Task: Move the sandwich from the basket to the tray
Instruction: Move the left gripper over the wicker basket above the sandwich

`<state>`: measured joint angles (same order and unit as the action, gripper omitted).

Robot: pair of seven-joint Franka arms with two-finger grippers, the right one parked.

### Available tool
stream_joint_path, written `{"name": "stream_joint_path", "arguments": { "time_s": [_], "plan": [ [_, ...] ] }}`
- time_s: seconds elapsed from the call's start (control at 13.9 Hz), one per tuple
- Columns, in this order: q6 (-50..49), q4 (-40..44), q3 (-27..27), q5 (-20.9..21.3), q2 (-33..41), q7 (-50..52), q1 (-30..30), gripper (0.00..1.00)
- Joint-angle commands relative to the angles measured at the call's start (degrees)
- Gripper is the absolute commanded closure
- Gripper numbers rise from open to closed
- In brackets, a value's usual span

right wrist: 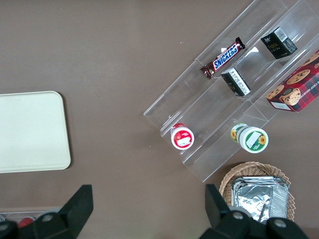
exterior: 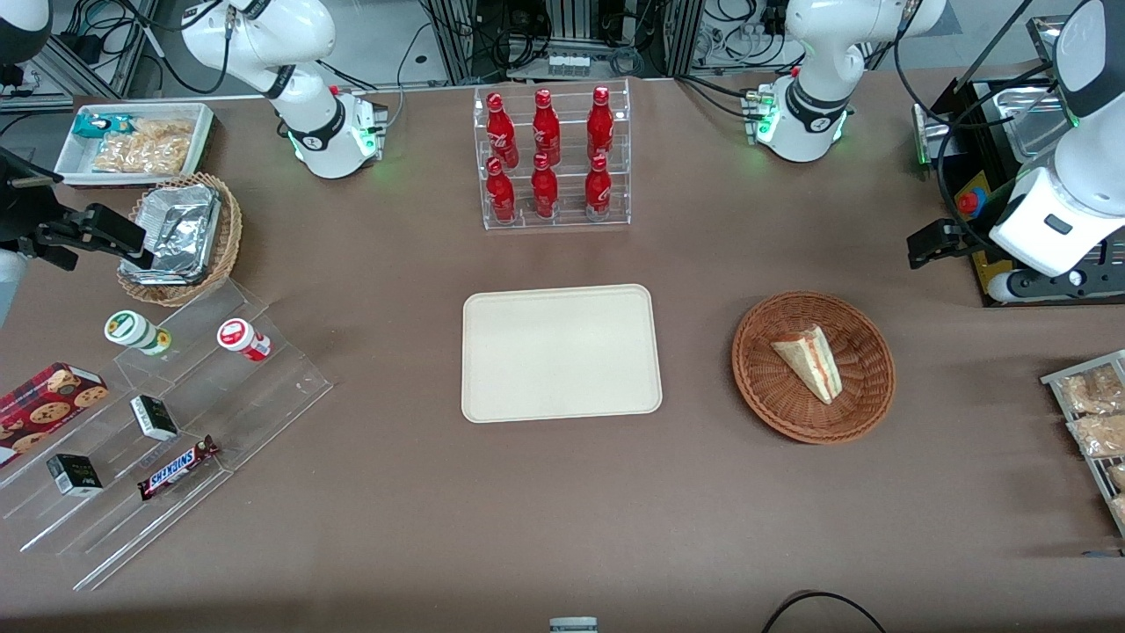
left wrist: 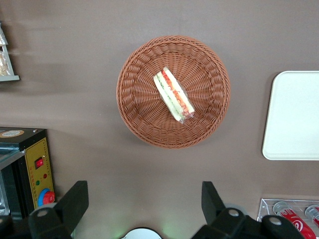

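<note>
The brown table (exterior: 562,527) carries everything. At its middle lies the flat rectangular cream-beige tray (exterior: 561,352) with rounded corners and a low rim, nothing on it. Beside the tray, toward the working arm's end, sits the round reddish-brown woven wicker basket (exterior: 813,366), holding the small triangular sandwich (exterior: 810,361) of pale bread, which lies on its side near the basket's centre with red and green filling showing along one edge.

Farther from the front camera than the tray stands a clear acrylic rack (exterior: 554,158) with six red bottles in two rows. Toward the parked arm's end, a clear stepped display (exterior: 158,440) holds a chocolate bar, small dark boxes, two little cups and a cookie box; near it are a lighter wicker basket (exterior: 228,247) of foil containers and a white tray of snacks (exterior: 136,142).

The left arm's gripper (left wrist: 144,204) hangs high above the table beside the basket, its fingers (left wrist: 75,199) spread wide, touching nothing. Nothing stands between basket and tray.
</note>
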<state>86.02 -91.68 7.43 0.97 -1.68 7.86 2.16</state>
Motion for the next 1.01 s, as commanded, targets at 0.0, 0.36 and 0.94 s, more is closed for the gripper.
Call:
{"name": "stream_joint_path", "arguments": {
  "time_s": [0.0, 0.36, 0.94],
  "plan": [
    [-0.50, 0.71, 0.30, 0.52, -0.34, -0.22, 0.30, 0.00],
    [-0.07, -2.09, 0.39, 0.52, -0.60, -0.74, 0.21, 0.00],
    [13.81, -17.73, 0.39, 0.70, -0.08, -0.66, 0.04, 0.00]
  ]
}}
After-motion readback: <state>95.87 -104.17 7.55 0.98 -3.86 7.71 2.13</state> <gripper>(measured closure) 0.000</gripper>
